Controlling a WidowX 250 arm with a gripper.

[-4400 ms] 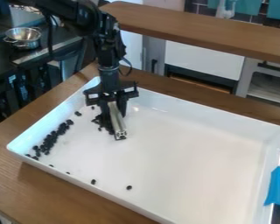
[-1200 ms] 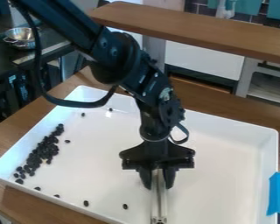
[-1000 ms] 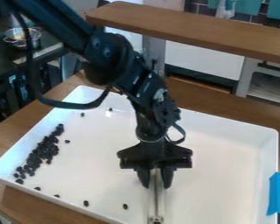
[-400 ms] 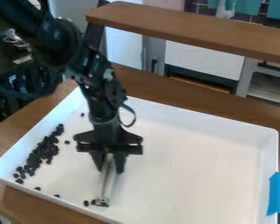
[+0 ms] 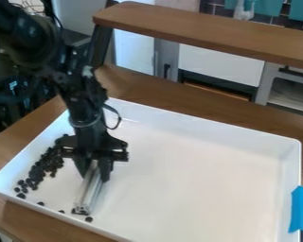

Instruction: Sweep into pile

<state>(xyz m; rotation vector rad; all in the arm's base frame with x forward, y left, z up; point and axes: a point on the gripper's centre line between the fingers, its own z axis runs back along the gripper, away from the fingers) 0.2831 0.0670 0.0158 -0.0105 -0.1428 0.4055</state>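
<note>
Nearest, the wooden surface point(image 5: 27, 217) borders the near wall of the white tray point(image 5: 214, 126). A few dark pieces point(image 5: 89, 219) lie along that wall, in front of the gripper point(image 5: 95, 176), which is closed on a metal bar point(image 5: 89, 191). The dark pile point(image 5: 45, 165) sits left of the gripper, by the left wall; rightward, the tray floor stretches wide toward blue tape point(image 5: 302, 210). Behind the gripper, beyond the far wall, stand a raised wooden shelf point(image 5: 198, 30) and white cabinet fronts point(image 5: 217, 66).
</note>
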